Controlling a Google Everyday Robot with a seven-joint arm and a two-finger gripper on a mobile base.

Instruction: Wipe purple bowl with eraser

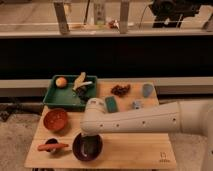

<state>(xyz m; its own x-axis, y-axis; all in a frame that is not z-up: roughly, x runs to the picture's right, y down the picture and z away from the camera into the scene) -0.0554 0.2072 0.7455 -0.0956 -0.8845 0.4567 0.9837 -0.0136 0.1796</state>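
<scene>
The purple bowl is round, dark and glossy, and stands at the front of the wooden table, left of centre. My white arm reaches in from the right and bends down over the bowl. My gripper is above the bowl, a dark grey shape against its inner wall. An eraser cannot be made out in the gripper; the arm hides the bowl's back rim.
An orange-brown bowl stands behind and to the left. A small dark cup with a red-orange stick across it is left of the purple bowl. A green tray holds an orange. A teal block, brown bits and a blue-grey object lie further back.
</scene>
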